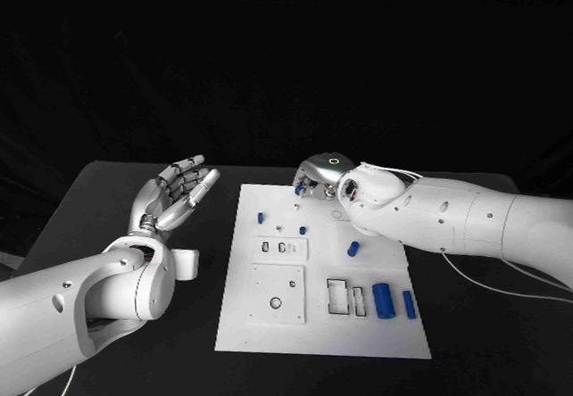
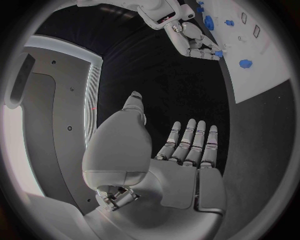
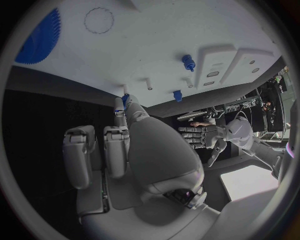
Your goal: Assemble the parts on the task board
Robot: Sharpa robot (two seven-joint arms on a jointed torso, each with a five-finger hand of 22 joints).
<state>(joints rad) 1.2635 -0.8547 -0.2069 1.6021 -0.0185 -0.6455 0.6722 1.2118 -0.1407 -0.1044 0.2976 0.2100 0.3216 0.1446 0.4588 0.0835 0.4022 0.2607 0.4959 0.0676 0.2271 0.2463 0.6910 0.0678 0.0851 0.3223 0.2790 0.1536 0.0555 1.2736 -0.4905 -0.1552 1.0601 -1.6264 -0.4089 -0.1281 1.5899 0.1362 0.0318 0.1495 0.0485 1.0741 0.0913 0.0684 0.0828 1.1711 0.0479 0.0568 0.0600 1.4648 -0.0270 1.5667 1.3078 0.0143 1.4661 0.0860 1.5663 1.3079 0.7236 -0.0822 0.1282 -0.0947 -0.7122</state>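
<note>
A dark surface (image 1: 93, 199) spreads across the lower part of the head view. Behind it hangs a black backdrop (image 1: 279, 64), which reaches to the view's upper edge.

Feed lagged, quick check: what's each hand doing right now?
Left hand: open, holding nothing.
Right hand: pinching a small blue part at the board's far edge.

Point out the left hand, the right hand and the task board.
left hand (image 1: 173, 193): head view, on the palm below the spread fingers.
right hand (image 1: 322, 172): head view, on the back of the curled hand at the board's far edge.
task board (image 1: 371, 332): head view, on bare white surface near its near edge.
</note>
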